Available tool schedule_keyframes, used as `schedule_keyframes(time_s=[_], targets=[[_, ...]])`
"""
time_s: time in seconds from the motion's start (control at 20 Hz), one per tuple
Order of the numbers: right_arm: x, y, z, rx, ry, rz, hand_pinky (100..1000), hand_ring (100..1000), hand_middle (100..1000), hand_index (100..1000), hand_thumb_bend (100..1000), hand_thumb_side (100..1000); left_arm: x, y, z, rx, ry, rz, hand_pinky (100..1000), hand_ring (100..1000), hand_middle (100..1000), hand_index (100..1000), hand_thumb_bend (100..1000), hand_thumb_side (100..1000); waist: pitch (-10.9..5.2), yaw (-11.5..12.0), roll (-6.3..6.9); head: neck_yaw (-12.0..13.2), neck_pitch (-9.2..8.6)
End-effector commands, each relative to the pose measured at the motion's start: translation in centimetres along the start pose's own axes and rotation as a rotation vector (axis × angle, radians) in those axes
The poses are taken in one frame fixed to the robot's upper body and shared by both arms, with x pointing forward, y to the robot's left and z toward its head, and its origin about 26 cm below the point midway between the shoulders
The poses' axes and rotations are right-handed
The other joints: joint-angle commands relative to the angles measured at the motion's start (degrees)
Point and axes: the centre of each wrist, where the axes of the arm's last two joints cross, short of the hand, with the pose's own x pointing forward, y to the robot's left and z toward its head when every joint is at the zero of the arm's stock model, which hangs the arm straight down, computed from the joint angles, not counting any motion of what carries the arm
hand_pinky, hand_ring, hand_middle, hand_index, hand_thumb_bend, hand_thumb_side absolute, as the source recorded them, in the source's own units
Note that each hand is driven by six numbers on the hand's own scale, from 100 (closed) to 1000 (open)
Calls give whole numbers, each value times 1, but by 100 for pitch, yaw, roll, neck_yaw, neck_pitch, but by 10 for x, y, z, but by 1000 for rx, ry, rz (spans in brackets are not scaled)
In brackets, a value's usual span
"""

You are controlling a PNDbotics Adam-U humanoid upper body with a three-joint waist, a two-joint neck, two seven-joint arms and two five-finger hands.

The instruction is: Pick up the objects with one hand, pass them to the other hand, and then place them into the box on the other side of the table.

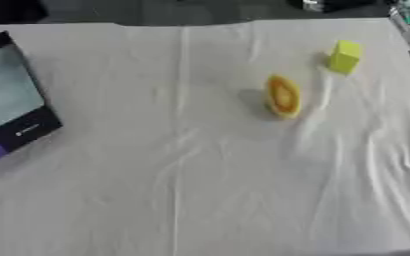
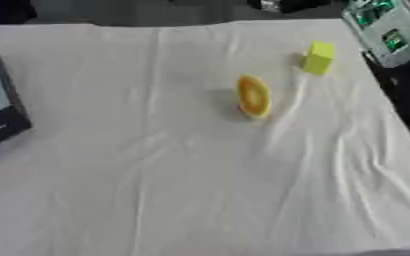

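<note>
White wrinkled cloth covered the tabletop (image 1: pixel 200 190) from edge to edge. Toward its far right corner stood a small yellow-green block (image 1: pixel 345 56), and just nearer the middle lay a yellow oval object with an orange centre (image 1: pixel 282 96), the two close but apart. At the left edge sat a dark-rimmed box with a pale inside (image 1: pixel 7 100), only partly in view. A robot hand showed in part at the top right of the views, but how far the fingers of either hand were open could not be told. Nothing appeared picked up yet; the first pick seemed pending. Next, the right robot hand would probably need to reach toward the right-side objects.
</note>
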Motion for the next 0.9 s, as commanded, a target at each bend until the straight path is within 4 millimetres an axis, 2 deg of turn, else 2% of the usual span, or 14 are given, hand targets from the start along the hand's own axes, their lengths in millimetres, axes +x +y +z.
schedule_keyframes(time_s=[0.05, 0.15, 0.2, 0.25, 0.35, 0.65, 0.9], targets=[[-12, -32, 7, 77, 47, 98, 945, 856, 866, 871, 602, 406, 5, 10, -3, 7, -25, -26, 783, 667, 607, 765, 841, 395, -70, 10, -46, -43, 31], [-19, -41, 6, 125, 72, 121, 955, 876, 872, 875, 606, 396, 5, 11, -3, 9, -25, -30, 783, 667, 607, 765, 840, 396, -65, 15, -42, -79, 31], [-22, -46, 6, 145, 83, 130, 956, 879, 871, 876, 560, 405, 5, 11, -3, 9, -25, -31, 783, 668, 607, 764, 840, 397, -62, 16, -39, -92, 31], [-24, -49, 6, 162, 91, 134, 957, 881, 874, 876, 608, 389, 5, 11, -3, 9, -24, -31, 783, 668, 607, 764, 839, 397, -60, 16, -37, -100, 31], [-27, -55, 4, 192, 105, 143, 962, 889, 878, 878, 610, 382, 5, 10, -3, 8, -24, -31, 783, 668, 607, 764, 838, 397, -55, 14, -34, -135, 1], [-29, -67, -1, 251, 137, 186, 973, 906, 888, 884, 614, 360, 8, 10, -4, 13, -29, -32, 784, 668, 607, 763, 833, 397, -31, 16, -14, -328, -313], [-29, -71, -7, 289, 169, 227, 982, 917, 891, 887, 611, 315, 8, 10, -4, 16, -28, -32, 784, 669, 606, 762, 831, 397, -1, 29, 0, -372, -391]])
